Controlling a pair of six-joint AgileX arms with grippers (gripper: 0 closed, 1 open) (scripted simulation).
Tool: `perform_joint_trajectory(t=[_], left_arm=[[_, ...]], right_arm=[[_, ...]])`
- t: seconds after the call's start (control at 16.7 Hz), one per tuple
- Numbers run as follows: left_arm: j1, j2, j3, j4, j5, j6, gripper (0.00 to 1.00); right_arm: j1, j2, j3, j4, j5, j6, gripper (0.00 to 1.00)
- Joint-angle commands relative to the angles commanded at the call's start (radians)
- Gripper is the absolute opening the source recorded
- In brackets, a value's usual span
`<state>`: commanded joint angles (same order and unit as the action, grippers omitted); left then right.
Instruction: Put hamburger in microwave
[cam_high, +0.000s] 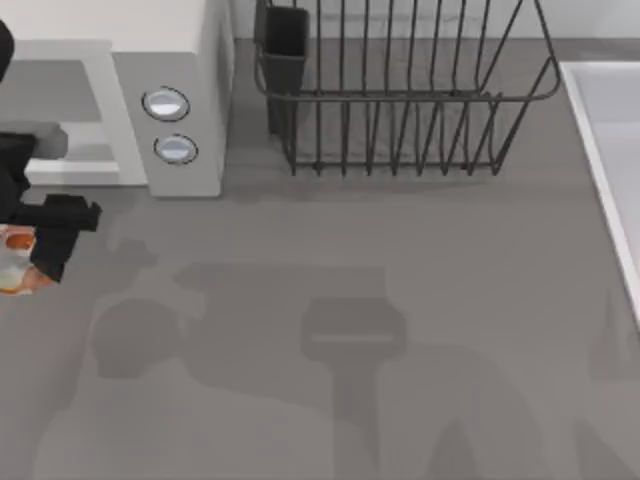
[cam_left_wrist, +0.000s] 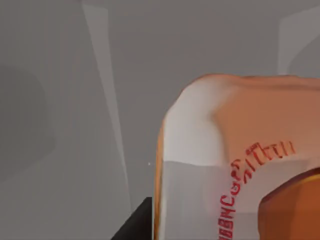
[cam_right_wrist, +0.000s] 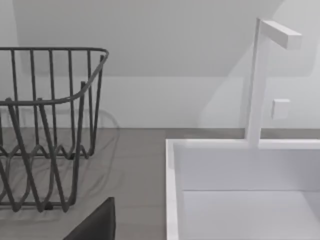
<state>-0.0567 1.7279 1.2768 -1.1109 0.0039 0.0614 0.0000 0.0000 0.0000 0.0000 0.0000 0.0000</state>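
Top view: left gripper (cam_high: 40, 240) clasping hamburger (cam_high: 18, 262).

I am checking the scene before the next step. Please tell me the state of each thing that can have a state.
hamburger: at the table's left edge, at the left pincer, outside the microwave.
microwave: cavity open toward the table, nothing visible inside.
left pincer: at the hamburger, in front of the microwave.
wire rack: upright, beside the microwave.
sink: basin looks bare.
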Motion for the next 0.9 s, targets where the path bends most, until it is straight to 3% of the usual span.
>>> perform_joint_trajectory(t=[0.18,0.42,0.9], left_arm=[[0.015,0.036,-0.026,0.126,0.019,0.000,0.00],[0.052,0.108,-0.081,0.437,0.053,0.000,0.00],[0.144,0.235,-0.259,1.408,0.124,0.009,0.00]], right_arm=[[0.000,0.000,0.000,0.000,0.000,0.000,1.00],[0.000,0.000,0.000,0.000,0.000,0.000,1.00],[0.000,0.000,0.000,0.000,0.000,0.000,1.00]])
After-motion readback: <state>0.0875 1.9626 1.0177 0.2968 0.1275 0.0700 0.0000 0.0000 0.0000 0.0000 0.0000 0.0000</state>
